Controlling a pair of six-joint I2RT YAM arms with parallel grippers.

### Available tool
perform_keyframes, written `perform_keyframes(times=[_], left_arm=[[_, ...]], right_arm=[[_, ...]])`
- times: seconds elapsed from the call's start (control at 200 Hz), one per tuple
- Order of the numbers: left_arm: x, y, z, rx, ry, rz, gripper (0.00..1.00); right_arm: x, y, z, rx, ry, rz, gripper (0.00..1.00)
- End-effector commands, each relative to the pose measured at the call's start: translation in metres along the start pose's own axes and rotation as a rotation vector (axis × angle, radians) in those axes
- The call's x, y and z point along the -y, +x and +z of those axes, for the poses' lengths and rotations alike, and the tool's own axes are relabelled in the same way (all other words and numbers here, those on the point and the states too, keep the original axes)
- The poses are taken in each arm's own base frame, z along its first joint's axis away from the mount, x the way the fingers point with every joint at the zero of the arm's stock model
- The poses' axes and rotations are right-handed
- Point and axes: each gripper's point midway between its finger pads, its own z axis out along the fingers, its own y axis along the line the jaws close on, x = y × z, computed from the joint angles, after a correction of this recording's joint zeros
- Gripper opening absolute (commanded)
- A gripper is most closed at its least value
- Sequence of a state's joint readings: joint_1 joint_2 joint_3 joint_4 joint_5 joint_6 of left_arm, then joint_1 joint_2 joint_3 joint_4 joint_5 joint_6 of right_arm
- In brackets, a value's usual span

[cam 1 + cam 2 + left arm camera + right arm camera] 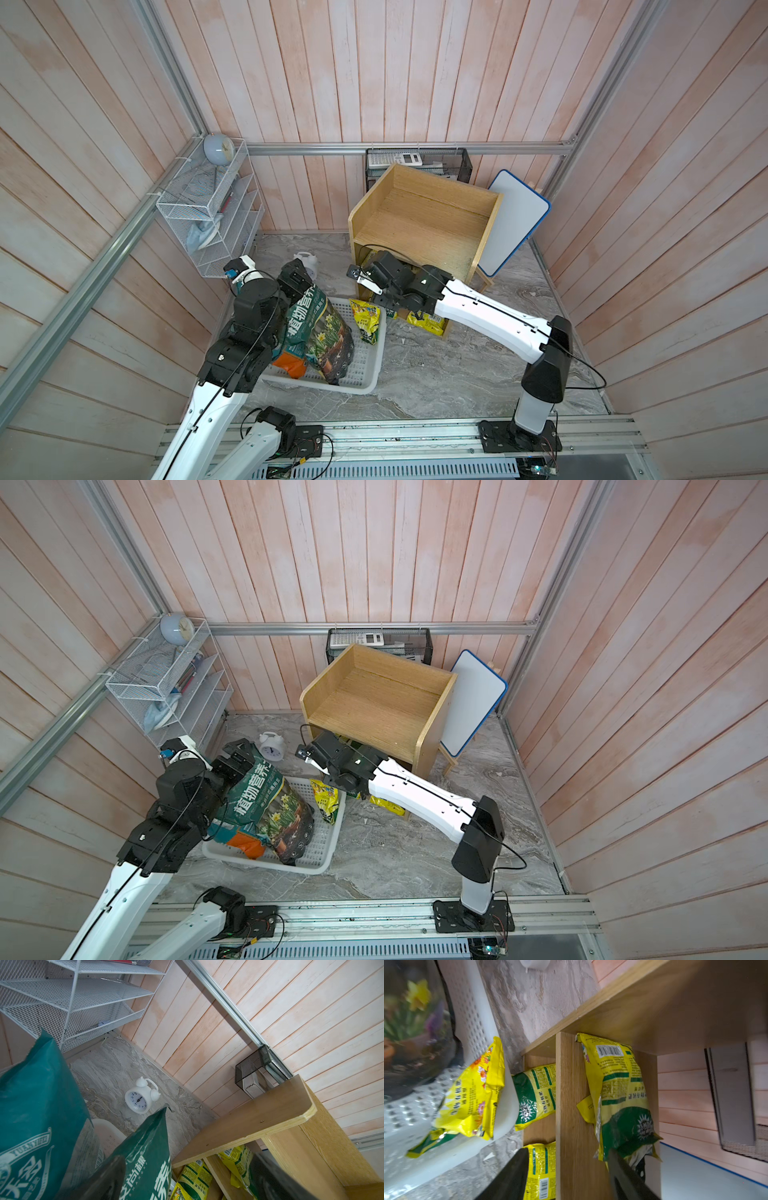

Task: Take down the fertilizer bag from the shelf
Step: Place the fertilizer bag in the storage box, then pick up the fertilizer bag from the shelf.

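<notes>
Yellow fertilizer bag [616, 1088] marked 有机肥 on shelf [571, 1105]; left claw [189, 1159] and right claw [566, 1151] both released.

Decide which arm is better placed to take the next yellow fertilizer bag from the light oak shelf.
Likely right: the open right gripper faces into the light oak shelf, toward a yellow fertilizer bag; the left gripper is at the teal bag in the white perforated basket.
</notes>
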State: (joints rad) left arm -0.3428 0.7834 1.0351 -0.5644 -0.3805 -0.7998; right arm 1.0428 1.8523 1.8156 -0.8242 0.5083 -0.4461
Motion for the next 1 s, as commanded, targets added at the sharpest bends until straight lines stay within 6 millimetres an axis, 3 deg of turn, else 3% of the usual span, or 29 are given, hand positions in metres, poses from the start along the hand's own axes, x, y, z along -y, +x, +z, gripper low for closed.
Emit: perform_keyframes(times=[0.0,0.235,0.49,0.7,0.995], left_arm=[[-0.013,0.001,0.0,0.008,-0.053,0.051,1.0],[-0.016,0.0,0.0,0.02,-0.059,0.063,1.0],[-0.01,-0.001,0.003,0.014,-0.045,0.057,1.0],[-0.016,0.001,0.001,0.017,-0.055,0.051,1.0],[-0.016,-0.004,-0.001,0.031,-0.055,0.054,1.0]], right_arm=[[0.006,0.006,0.012,-0.118,0.106,-0.204,0.64],[0.024,-0.005,0.031,-0.187,0.261,-0.355,0.64],[0.034,-0.011,0.042,-0.208,0.318,-0.361,0.61],[0.04,-0.001,0.054,-0.226,0.292,-0.328,0.55],[0.032,0.012,0.077,-0.243,0.246,-0.286,0.49]])
